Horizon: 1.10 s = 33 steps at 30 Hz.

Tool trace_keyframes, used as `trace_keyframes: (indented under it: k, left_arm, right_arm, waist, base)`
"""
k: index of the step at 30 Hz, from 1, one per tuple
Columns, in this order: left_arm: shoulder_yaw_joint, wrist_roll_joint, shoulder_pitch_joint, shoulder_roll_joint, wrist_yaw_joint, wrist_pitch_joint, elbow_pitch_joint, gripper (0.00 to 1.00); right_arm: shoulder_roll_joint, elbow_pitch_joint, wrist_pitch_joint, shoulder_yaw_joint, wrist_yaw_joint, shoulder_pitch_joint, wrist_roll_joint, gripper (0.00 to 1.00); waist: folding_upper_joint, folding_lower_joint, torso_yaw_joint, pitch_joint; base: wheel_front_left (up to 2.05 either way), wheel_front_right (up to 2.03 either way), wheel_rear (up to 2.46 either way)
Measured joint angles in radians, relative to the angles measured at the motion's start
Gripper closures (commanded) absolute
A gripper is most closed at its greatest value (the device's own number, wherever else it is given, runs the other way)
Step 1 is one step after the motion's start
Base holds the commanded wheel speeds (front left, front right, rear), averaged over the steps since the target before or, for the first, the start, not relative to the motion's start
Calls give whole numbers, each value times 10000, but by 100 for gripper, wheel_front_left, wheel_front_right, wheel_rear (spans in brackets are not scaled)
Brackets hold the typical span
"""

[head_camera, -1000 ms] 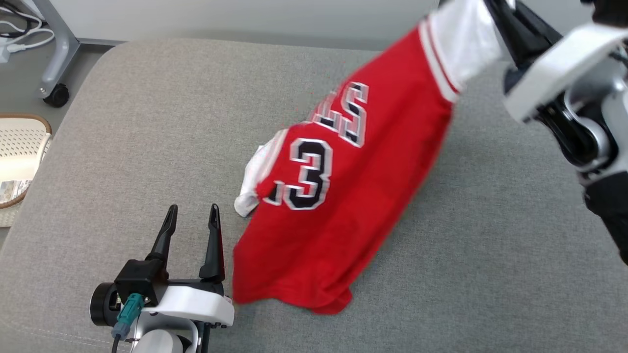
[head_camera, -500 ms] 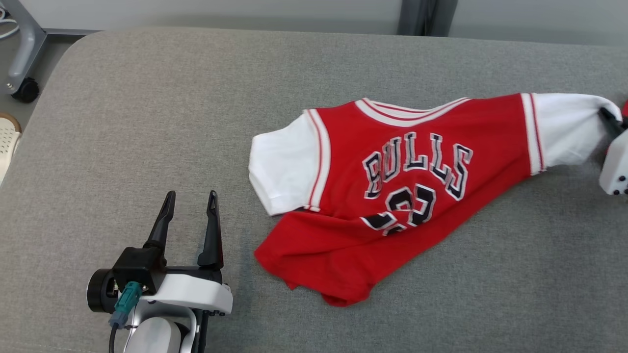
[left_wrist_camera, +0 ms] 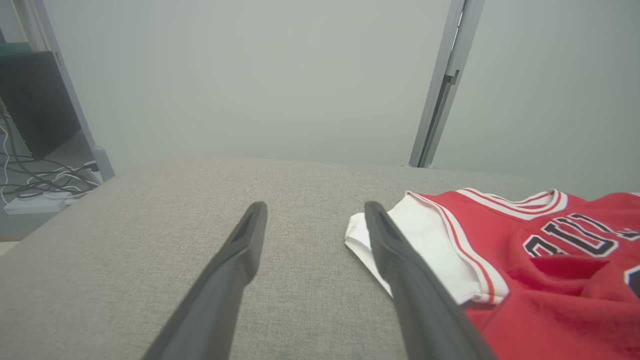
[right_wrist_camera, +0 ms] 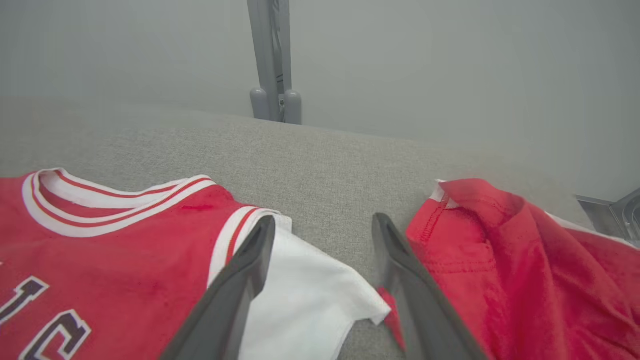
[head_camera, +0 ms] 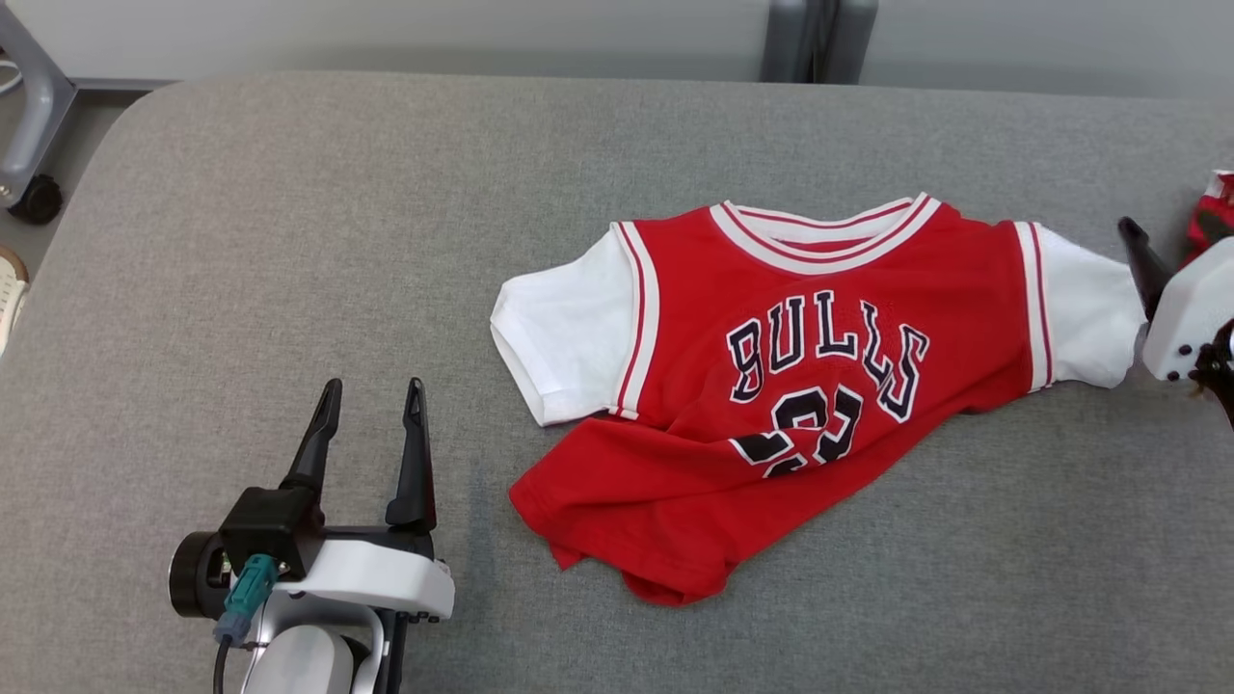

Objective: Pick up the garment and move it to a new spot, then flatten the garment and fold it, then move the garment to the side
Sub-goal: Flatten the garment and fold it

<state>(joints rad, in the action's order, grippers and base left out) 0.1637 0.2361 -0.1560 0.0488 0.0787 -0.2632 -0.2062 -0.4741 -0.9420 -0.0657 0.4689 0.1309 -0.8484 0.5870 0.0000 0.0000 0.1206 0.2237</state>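
Observation:
The garment (head_camera: 800, 386) is a red jersey with white sleeves and dark lettering. It lies face up on the grey padded table (head_camera: 289, 241), its lower part rumpled and bunched. My right gripper (head_camera: 1162, 241) is open at the right edge, and the white sleeve (right_wrist_camera: 310, 300) lies loose under and between its fingers (right_wrist_camera: 240, 280). Nothing is gripped. My left gripper (head_camera: 374, 387) rests open at the lower left, just short of the other white sleeve (left_wrist_camera: 425, 240), with bare table between its fingers (left_wrist_camera: 235, 260).
A second red cloth (right_wrist_camera: 525, 270) lies bunched right of my right gripper, also seen as a red cloth (head_camera: 1217, 207) at the table's far right. A grey post (head_camera: 819, 39) stands behind the table. A wheeled stand leg (head_camera: 29, 145) is on the floor at left.
The jersey hung from my shut right gripper, then was laid flat on the table. The right gripper has opened and let go of the sleeve. The head camera shifted. My left gripper stayed still.

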Motion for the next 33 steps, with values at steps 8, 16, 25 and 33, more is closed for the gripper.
trace_keyframes:
  k: [8,16,25,33]
  left_arm:
    - [-75,-63,224,2,-42,0,40,0]
    - [-130,-88,488,0,-71,0,81,0]
    - [-44,-75,674,0,-178,0,-48,0]
    - [-196,-10,546,0,-259,0,-169,0]
  right_arm:
    - [182,1384,984,65,-2,-35,-67,0]
    - [366,3776,2466,-719,-2,1390,182,0]
    - [1651,5837,3016,-2111,-2,4780,-479,0]
    - [2447,6861,2638,-2838,-2,5616,-1540,0]
  waist:
    - [0,0,-173,-538]
    - [0,0,-362,-928]
    - [0,-1,-514,-947]
    - [0,0,-846,-658]
  base:
    - [0,0,0]
    - [0,0,0]
    - [0,0,0]
    - [0,0,0]
